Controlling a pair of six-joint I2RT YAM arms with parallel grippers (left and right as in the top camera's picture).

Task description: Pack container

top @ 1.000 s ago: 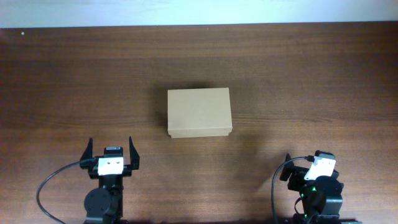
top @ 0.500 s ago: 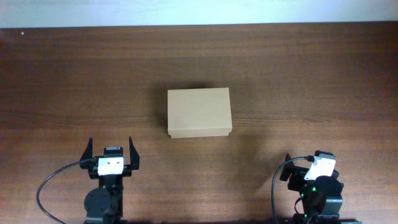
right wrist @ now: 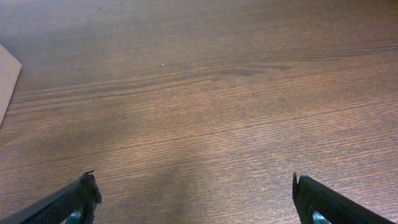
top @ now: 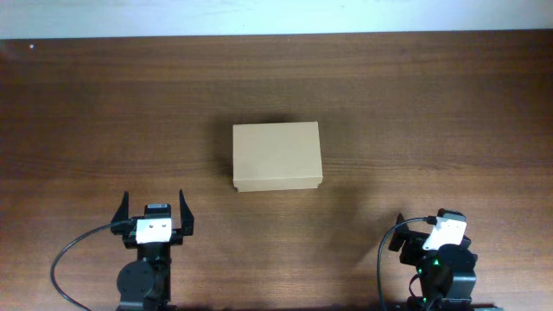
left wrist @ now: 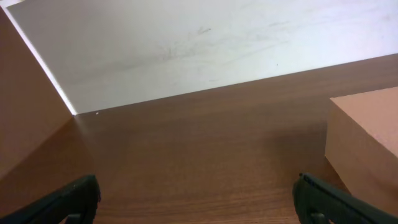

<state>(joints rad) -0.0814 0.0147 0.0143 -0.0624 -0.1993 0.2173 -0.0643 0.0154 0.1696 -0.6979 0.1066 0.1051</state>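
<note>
Ahead and to the right of the left claw (top: 153, 203), whose two black fingers stand spread wide with nothing between them, the small tan rectangular cardboard box (top: 276, 155) sits with its lid down on the dark brown wooden surface (top: 432, 104), well apart from both arms. From the right claw (right wrist: 193, 186), likewise gaping and empty, the box lies ahead and to the left. It looks light and matte, so it should not slip. Its thin walls are probably stiff along the edges but would give under a hard squeeze in the middle. A sound hold would be across its two short ends, near the corners, while the lid is best taken at its free lip and lifted by one claw as the other steadies the base. The overhead view alone shows the whole top and the closed lid, and nothing to pack anywhere on the surface. The left wrist view adds the box's upright side wall at the right edge of the picture, and the white wall (left wrist: 186, 50) beyond. The right wrist view catches only one pale corner of the box at its far left.
</note>
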